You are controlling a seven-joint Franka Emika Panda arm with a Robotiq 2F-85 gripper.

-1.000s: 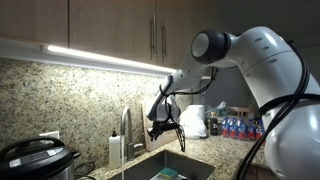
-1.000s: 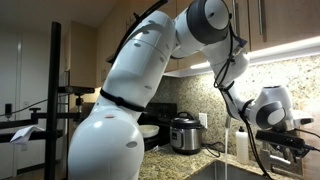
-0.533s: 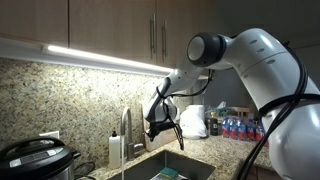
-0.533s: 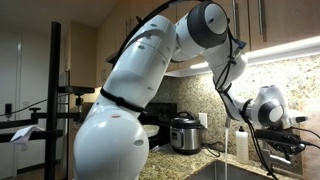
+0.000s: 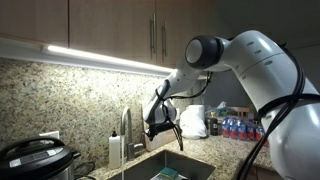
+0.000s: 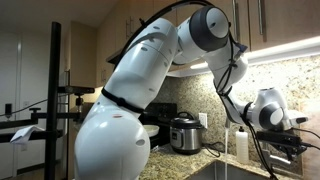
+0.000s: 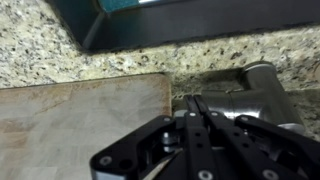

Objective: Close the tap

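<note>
The tap (image 5: 126, 126) is a slim silver gooseneck faucet that stands behind the sink (image 5: 185, 170) in an exterior view. A thin pale streak hangs below its spout. My gripper (image 5: 160, 126) hovers just to the tap's right at about lever height, apart from it. It also shows at the right edge of an exterior view (image 6: 288, 132). In the wrist view the two fingers (image 7: 196, 106) lie pressed together with nothing between them. Their tips point at a grey metal body (image 7: 250, 92) on the granite, which looks like the tap's base.
A white soap bottle (image 5: 115, 150) stands left of the tap and shows again in an exterior view (image 6: 240, 141). A rice cooker (image 5: 35, 160) sits on the counter. A white bag (image 5: 194, 122) and water bottles (image 5: 238, 128) stand further right. Cabinets (image 5: 150, 30) hang overhead.
My gripper has shifted slightly toward the tap. Nothing else has moved.
</note>
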